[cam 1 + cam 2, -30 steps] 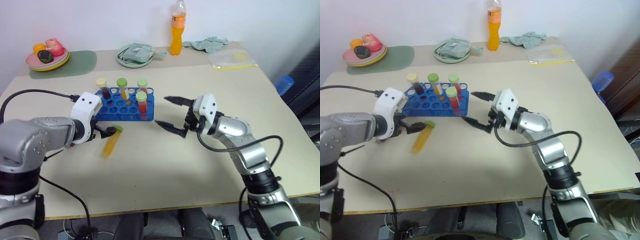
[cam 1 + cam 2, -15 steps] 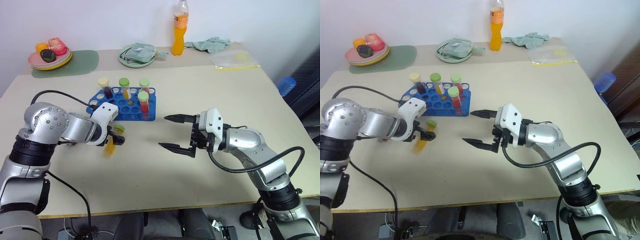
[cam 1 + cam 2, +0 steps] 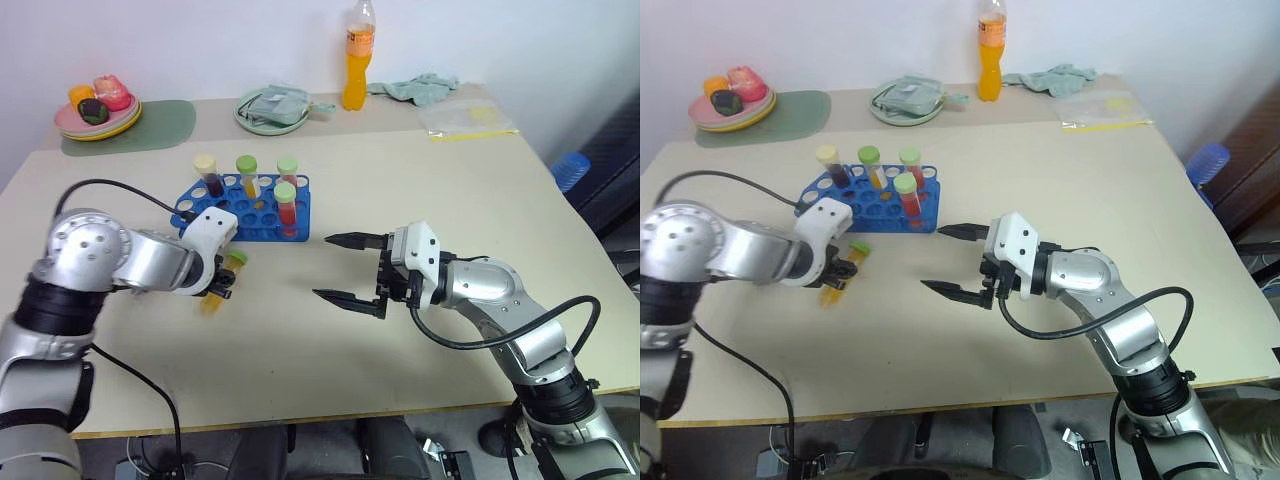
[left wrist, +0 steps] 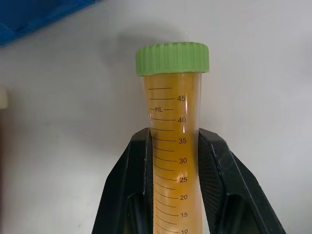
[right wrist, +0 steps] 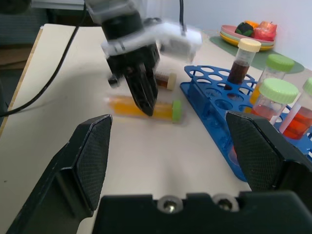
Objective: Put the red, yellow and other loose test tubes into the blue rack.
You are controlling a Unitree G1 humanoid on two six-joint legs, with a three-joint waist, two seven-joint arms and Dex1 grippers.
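The yellow test tube (image 4: 173,112) with its green cap lies on the table just in front of the blue rack (image 3: 232,222). My left gripper (image 3: 223,284) is shut on it, one black finger (image 4: 131,180) pressed to each side of its middle. Several capped tubes stand in the rack, among them a red one (image 3: 285,203) at the front. A short dark tube with a cream cap (image 5: 165,78) lies on the table behind my left gripper. To the right of the rack my right gripper (image 3: 325,267) hangs open above the table, pointing left, with nothing between its fingers.
At the table's far edge stand an orange soda bottle (image 3: 357,55), a green plate (image 3: 246,118) with a folded cloth, a plate of fruit (image 3: 97,108) on a green mat, a crumpled cloth (image 3: 420,88) and a plastic bag (image 3: 465,118). A black cable (image 3: 110,185) loops over my left arm.
My left gripper has shut on the yellow tube, and its elbow has swung inward. My right gripper has drawn back from the rack toward me and stayed open.
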